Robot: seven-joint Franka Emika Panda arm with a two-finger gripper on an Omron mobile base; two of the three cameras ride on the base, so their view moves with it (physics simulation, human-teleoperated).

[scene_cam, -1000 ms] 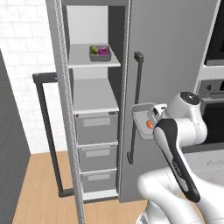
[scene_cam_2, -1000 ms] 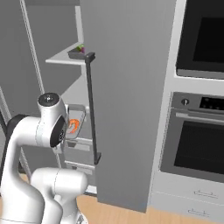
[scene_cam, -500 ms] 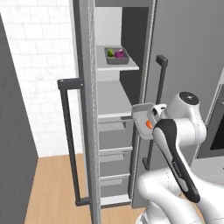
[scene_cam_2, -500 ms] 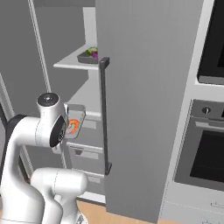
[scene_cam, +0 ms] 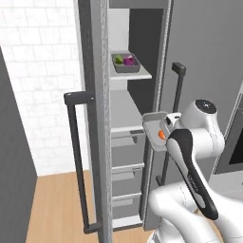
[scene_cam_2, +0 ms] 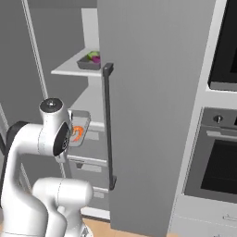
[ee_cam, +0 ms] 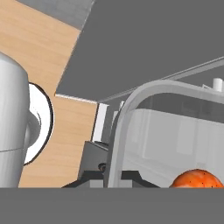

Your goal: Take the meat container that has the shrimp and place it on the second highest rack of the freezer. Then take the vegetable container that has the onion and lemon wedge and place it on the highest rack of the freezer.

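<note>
Pincer (ee_cam: 114,175) clenched on the rim of the meat container (scene_cam: 154,129), a pale grey tray carried in the air in front of the open freezer (scene_cam: 124,118), about level with its second shelf. Shrimp (scene_cam: 162,135) lies inside the tray; it also shows as an orange lump in the hand view (ee_cam: 197,178). Vegetable container (scene_cam: 126,63) sits on the highest rack (scene_cam: 137,74), holding the onion (scene_cam: 129,60) and the lemon wedge (scene_cam: 118,59).
</note>
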